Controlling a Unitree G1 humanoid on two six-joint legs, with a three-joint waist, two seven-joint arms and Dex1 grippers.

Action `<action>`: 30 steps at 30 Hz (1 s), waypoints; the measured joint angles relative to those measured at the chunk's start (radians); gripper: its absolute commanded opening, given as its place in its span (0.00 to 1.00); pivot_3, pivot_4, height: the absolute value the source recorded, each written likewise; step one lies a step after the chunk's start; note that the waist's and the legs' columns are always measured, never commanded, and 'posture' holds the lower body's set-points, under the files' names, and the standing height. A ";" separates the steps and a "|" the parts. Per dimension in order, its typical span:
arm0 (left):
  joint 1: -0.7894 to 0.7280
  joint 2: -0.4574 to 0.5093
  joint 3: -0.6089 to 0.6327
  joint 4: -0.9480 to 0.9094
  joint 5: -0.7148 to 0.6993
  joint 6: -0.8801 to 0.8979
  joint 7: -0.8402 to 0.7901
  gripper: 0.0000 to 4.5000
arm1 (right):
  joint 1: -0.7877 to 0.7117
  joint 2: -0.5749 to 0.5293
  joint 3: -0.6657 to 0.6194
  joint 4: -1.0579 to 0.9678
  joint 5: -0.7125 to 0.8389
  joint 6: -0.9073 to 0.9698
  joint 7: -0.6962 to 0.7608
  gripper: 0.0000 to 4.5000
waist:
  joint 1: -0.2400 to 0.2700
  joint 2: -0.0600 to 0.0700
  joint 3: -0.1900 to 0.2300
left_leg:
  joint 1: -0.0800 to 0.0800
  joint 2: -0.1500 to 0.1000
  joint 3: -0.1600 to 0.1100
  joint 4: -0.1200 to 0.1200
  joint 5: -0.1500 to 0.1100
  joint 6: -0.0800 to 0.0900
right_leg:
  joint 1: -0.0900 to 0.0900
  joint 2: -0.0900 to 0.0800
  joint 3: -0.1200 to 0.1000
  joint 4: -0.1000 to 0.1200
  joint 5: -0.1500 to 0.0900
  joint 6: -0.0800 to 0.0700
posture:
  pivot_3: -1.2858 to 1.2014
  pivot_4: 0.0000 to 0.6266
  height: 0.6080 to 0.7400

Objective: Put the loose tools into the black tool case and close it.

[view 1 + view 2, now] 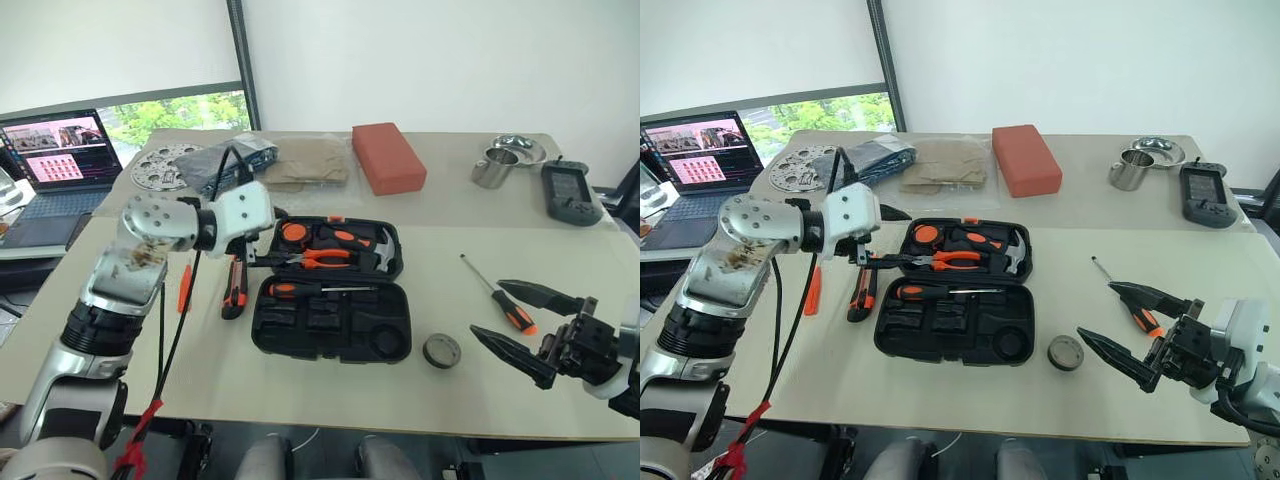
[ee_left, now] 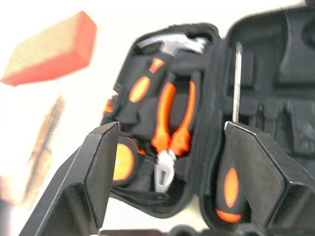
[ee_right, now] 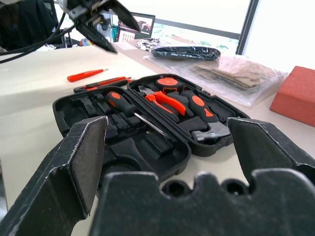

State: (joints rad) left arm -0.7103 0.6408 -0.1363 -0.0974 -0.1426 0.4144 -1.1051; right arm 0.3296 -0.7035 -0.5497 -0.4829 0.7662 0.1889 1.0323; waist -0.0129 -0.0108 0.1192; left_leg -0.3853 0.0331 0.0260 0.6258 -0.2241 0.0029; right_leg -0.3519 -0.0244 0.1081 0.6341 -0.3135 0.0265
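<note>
**Case open mid-table, both grippers empty**

You've got the case point(image 1: 330, 318) lying open at centre frame on the beige table point(image 1: 300, 395), lid half toward the top. The lid half holds the pliers point(image 1: 322, 257) and hammer point(image 1: 378, 252), plus a round orange-and-black item at its left end that I can't identify. One long screwdriver point(image 1: 305, 289) lies in the near half, along its upper edge, handle to the left.

Your left gripper point(image 1: 880, 236) hangs in the air at the case's upper left corner, fingers spread, nothing between them. In the left wrist view the fingers point(image 2: 93, 172) frame the pliers and the seated screwdriver without touching either.

Your right gripper point(image 1: 525, 320) sits at lower right of the frame, jaws wide apart, empty, pointing left toward the case.

Loose tools on the table:
- second long screwdriver point(image 1: 495, 291), right of the case, just above the right gripper's upper finger, tip up-left
- tape roll point(image 1: 441, 350), just off the case's lower right corner
- knife point(image 1: 235, 286), just left of the case, lying roughly upright in frame
- small orange screwdriver point(image 1: 185, 287), left of the knife, partly behind the left arm

Upper frame: red block point(image 1: 388, 156), metal cup point(image 1: 494, 167), handheld device point(image 1: 571, 193), laptop point(image 1: 62, 160) at far left.
</note>
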 measured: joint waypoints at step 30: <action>0.133 -0.243 -0.181 0.534 0.202 -0.528 0.214 0.01 | 0.110 0.034 0.014 -0.058 0.000 -0.001 -0.042 1.00 | -0.002 0.002 -0.005 | 0.008 -0.001 -0.002 0.000 0.000 0.000 | 0.015 0.001 0.004 -0.003 -0.002 0.006 | 0.52 0.24 1.00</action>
State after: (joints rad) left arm -0.5776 0.3975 -0.3176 0.4370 0.0594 -0.1136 -0.8907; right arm 0.4394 -0.6695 -0.5359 -0.5406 0.7662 0.1875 0.9900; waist -0.0152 -0.0091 0.1140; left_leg -0.3776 0.0318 0.0243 0.6253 -0.2243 0.0026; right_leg -0.3374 -0.0232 0.1123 0.6309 -0.3156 0.0326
